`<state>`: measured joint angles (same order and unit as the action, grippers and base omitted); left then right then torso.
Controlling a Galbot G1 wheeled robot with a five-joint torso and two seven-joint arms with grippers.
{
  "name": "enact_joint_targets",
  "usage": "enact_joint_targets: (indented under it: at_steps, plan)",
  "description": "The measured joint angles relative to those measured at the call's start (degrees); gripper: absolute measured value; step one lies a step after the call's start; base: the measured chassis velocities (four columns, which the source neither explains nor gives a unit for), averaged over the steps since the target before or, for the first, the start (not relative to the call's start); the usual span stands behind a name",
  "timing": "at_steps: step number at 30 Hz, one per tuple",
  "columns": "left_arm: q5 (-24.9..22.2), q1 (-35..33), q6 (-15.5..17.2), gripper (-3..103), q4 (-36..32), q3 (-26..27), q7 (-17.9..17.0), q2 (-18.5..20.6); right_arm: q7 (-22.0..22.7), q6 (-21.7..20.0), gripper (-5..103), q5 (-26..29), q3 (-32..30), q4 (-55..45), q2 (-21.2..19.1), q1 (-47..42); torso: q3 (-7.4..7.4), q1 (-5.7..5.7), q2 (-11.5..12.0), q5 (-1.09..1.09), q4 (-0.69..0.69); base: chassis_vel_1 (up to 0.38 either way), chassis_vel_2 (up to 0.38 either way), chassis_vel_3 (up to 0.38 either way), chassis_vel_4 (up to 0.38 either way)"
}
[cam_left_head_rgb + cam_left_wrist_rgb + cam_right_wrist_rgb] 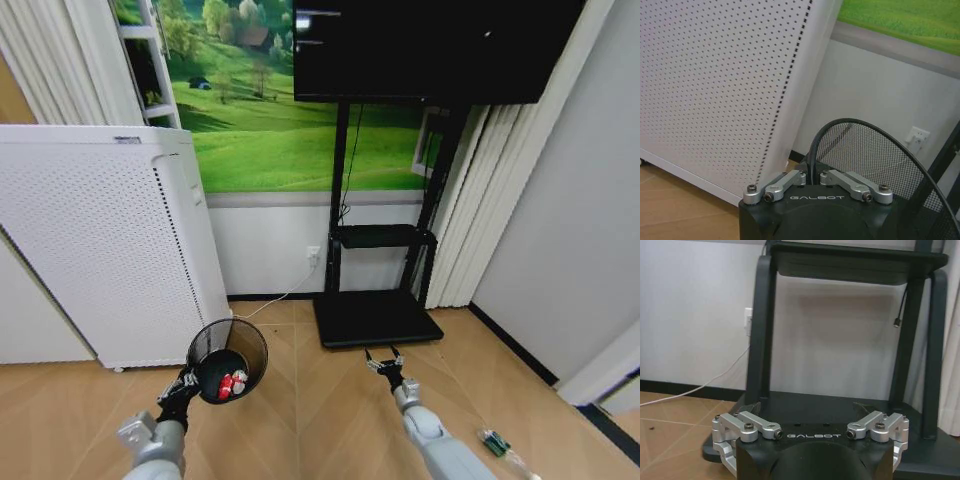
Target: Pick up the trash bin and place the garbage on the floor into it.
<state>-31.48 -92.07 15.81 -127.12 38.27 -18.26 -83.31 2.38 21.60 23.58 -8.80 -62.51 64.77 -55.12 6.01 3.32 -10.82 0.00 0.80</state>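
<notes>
The left gripper [187, 381] is clamped on the rim of the trash bin [228, 360], held tilted above the floor beside the white appliance [110, 240]; red-and-white wrapper wad [233, 384] lies inside. The right gripper [385, 362] hangs wide open, empty; the bottle [497, 445] lies on the floor to its right

bin [228, 358]: black wire mesh
litter [232, 384] in bin: red, white
bottle [500, 447]: clear, green label
appliance [100, 250]: white, dotted
floor [320, 400]: tan wood chevron
mural [260, 120]: green meadow
</notes>
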Motion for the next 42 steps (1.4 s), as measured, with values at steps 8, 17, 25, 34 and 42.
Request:
enact_joint_targets:
  at_steps: [8, 17, 25, 34, 42]
  plan:
    - [0.3, 0.9, 0.0, 6, 1.4, -0.5, 0.1, -0.7, 0.2, -0.1, 100, -0.6, 0.9, 0.6, -0.4, 0.0, 0.0, 0.0, 0.0, 0.02, 0.0, -0.277, -0.282, 0.28, 0.265]
    - [0.2, 1.1, 0.0, 6, 1.6, -0.5, 0.1, -0.8, -4.5, 6.5, 100, -8.1, 0.6, 6.3, -1.5, 0.6, -0.01, 0.0, 0.0, 0.02, -0.01, -0.3, -0.322, 0.32, 0.312]
    - [-0.2, 0.2, -0.1, 6, 1.7, 0.3, 0.4, -0.5, -10.7, 11.7, 100, -12.3, 1.5, 18.4, -9.2, -0.7, -0.01, 0.0, 0.0, -0.03, -0.02, -0.006, -0.024, 0.033, -0.011]
    - [-0.4, 0.5, -0.2, 6, 2.1, -0.1, 0.4, -0.5, -3.1, 9.7, 100, -14.4, 0.5, 17.6, -12.6, -7.8, -0.01, 0.0, 0.0, 0.0, -0.01, 0.04, 0.034, -0.041, -0.031]
    - [-0.2, -0.2, -0.7, 6, 3.0, -0.1, 1.0, -0.9, -6.0, 8.5, 100, -14.2, -5.0, 9.1, -14.6, -19.0, -0.01, 0.0, 0.0, -0.01, 0.02, 0.0, 0.0, 0.0, 0.0]
